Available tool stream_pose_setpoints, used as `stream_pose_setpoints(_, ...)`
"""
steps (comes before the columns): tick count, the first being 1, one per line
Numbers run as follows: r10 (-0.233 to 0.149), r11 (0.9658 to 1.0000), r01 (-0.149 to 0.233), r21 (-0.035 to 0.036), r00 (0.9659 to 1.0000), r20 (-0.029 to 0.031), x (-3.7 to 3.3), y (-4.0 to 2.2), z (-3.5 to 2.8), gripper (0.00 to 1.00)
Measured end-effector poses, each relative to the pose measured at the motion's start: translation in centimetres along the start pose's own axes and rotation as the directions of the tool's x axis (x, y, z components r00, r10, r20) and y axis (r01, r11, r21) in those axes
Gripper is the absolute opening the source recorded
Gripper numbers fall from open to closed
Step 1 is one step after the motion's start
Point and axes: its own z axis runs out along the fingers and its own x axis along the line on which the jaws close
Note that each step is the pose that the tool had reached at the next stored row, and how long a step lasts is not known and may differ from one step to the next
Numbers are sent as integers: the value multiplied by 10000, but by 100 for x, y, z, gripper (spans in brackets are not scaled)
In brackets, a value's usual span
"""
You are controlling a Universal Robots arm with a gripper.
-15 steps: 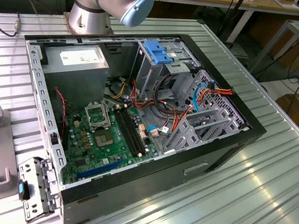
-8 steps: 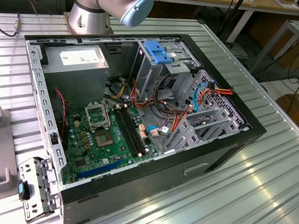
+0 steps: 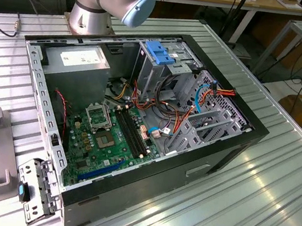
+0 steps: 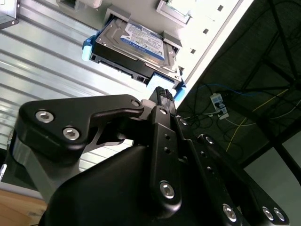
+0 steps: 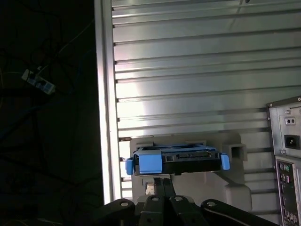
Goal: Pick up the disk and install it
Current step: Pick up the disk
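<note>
Second wrist view has the disk [image 4: 134, 44] standing on end, label facing sideways, in its blue rail frame, close to the edge of the ribbed metal table [image 4: 42, 70]. From the first wrist view it sits in a pale grey holder [image 5: 233, 183] with what looks like its connector end turned toward the gripper [image 5: 163, 180]. Its long axis therefore seems to run straight away from the fingers and down toward the table. The gripper hangs close above that end, jaws drawn together with nothing between them. Beside the holder stands the back panel of a computer case [image 5: 284, 150]. In the exterior view that case lies open on the table, motherboard [image 3: 98, 139], grey power supply [image 3: 81, 63] and blue-topped drive cage [image 3: 159, 54] showing, the arm's base [image 3: 96, 2] behind it. Past the table edge the floor is dark, with a power strip [image 5: 38, 81] down there.
</note>
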Motion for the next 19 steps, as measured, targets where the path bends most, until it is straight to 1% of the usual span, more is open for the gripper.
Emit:
stream_pose_setpoints(4,-395,9992,395,14,9992,-25,0,0,0,11)
stream_pose_setpoints(7,-725,9974,725,25,9974,-47,0,0,0,11)
stream_pose_setpoints(8,-852,9964,852,28,9963,-55,-1,0,0,11)
stream_pose_setpoints(10,-1235,9923,1235,41,9923,-81,-1,0,0,11)
stream_pose_setpoints(12,-1680,9858,1681,54,9857,-111,0,0,0,11)
stream_pose_setpoints(13,-1823,9832,1824,57,9832,-122,0,0,0,11)
stream_pose_setpoints(15,-2181,9759,2183,65,9758,-146,0,0,0,11)
stream_pose_setpoints(16,-2376,9713,2377,70,9712,-161,0,0,0,11)
stream_pose_setpoints(17,-2524,9675,2526,73,9675,-171,0,0,0,11)
stream_pose_setpoints(18,-2749,9614,2751,78,9613,-188,0,0,0,11)
stream_pose_setpoints(19,-2927,9561,2929,82,9560,-201,0,0,0,11)
